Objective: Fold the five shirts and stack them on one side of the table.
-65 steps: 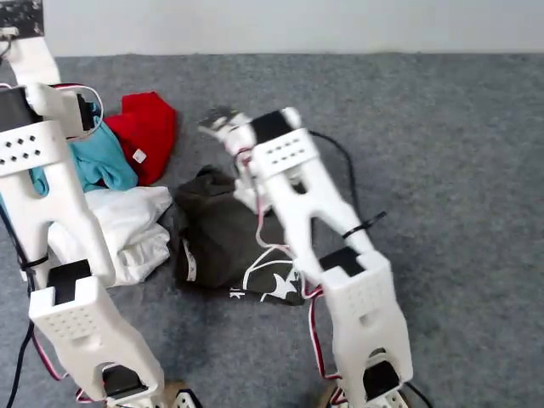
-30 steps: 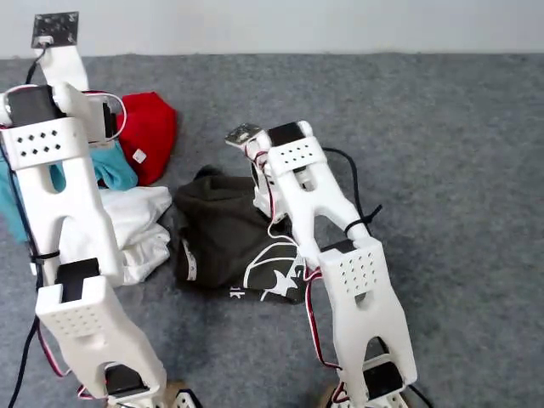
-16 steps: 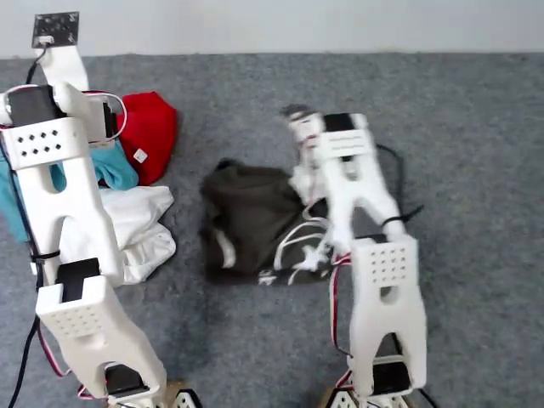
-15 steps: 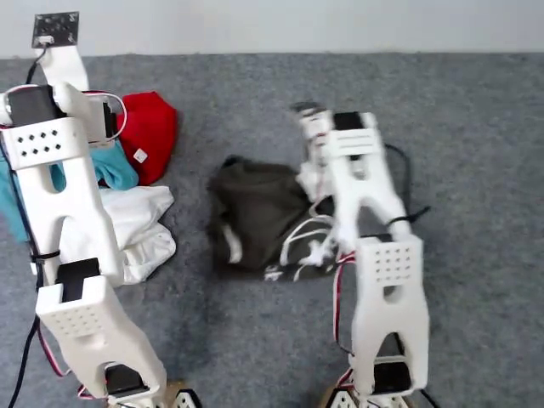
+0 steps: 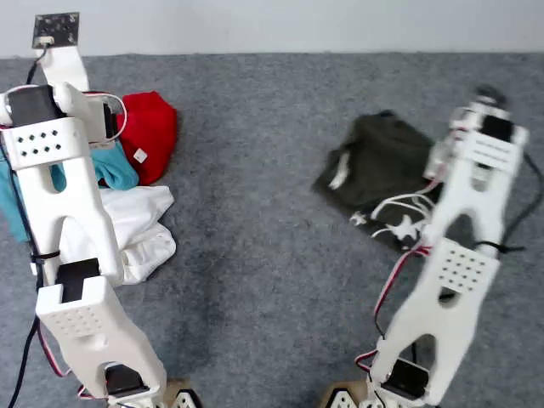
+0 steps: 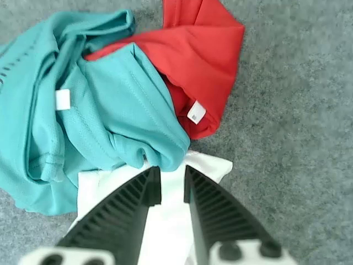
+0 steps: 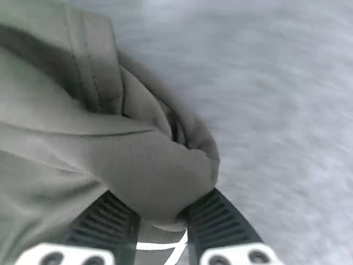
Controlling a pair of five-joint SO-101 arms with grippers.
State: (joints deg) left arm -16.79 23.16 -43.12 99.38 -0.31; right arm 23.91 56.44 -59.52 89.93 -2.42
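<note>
1. Leave the left claw [image 6: 166, 185] parked, narrowly parted and empty, above the white shirt [image 5: 136, 221].
2. With the right claw [image 7: 160, 212] clamped on a bunched fold of the dark shirt [image 5: 378, 166], well apart from the white shirt, lower onto bare surface [image 5: 255, 280] before releasing.
3. Spread flat before folding; likely to stay crumpled otherwise.
4. Avoid the teal shirt [image 6: 99, 121] and red shirt [image 5: 149, 127], just beyond the white shirt.
</note>
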